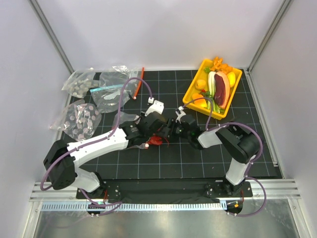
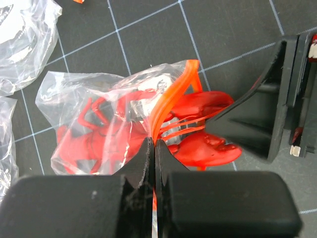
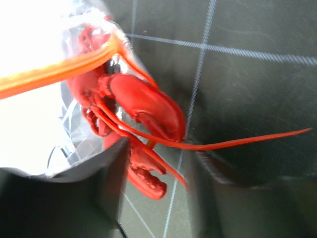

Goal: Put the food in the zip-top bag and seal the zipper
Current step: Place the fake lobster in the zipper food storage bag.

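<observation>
At the far left of the counter (image 1: 163, 163), a black gridded mat, we see two bags of grey discs (image 1: 81, 120). Just beside them lies another clear bag (image 1: 111, 94) with a blue strip (image 1: 101, 88), and all three are well apart from the work.

Near the middle, the left hand (image 2: 152, 148) is pressed together on the zipper (image 2: 172, 96), pinching the orange strip at the mouth of the bag (image 2: 84, 99). The lobster (image 2: 203, 148) lies on the counter with its body inside the bag. Both claws and its feelers stick out past the zipper, so they block the mouth. The right hand (image 3: 158, 158) stands apart around those claws, one finger (image 2: 247, 116) close against the lobster between them.

From above, the two arms hide nearly all of this. Only the wrist views clearly show the pinched strip and the claws.

At the far right a yellow tray (image 1: 235, 91) holds the fruit pieces (image 1: 200, 84), a leek (image 1: 212, 84) and a dark red slab (image 1: 222, 88).
</observation>
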`<state>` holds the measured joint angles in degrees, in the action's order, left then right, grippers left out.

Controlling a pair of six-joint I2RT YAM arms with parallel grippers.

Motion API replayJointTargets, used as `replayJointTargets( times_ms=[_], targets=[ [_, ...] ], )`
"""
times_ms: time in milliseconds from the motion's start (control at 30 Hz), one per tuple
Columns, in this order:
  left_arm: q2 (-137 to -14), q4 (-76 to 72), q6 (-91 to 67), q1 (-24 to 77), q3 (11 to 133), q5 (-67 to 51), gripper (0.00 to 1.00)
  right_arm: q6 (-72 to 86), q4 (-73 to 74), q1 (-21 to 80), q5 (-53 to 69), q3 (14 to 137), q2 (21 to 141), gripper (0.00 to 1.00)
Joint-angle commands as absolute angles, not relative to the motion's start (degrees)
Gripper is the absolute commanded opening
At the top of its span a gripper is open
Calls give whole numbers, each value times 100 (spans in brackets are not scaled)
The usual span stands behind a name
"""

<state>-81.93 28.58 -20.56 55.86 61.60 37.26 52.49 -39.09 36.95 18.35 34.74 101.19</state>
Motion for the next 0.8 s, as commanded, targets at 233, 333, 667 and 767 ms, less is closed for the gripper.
replayJointTargets(
  times_ms=[233, 333, 667, 767],
  targets=[
    [-7840, 2347, -1846, 5660, 6108, 3112, 0, 5204, -4491, 3735, 2162, 3533, 10038, 24],
    [-7962, 2303, -1688, 5861, 6126, 3330, 0, 5001, -4517, 3762, 2259, 3507, 9827, 19],
    [-8578, 2619, -1696, 6091, 6442, 4050, 0, 4623, -4860, 3867, 2268, 3261, 9177, 1],
    [-8613, 2724, -1854, 6082, 6460, 4428, 0, 4544, -4423, 3850, 2101, 3269, 9079, 3]
  ],
)
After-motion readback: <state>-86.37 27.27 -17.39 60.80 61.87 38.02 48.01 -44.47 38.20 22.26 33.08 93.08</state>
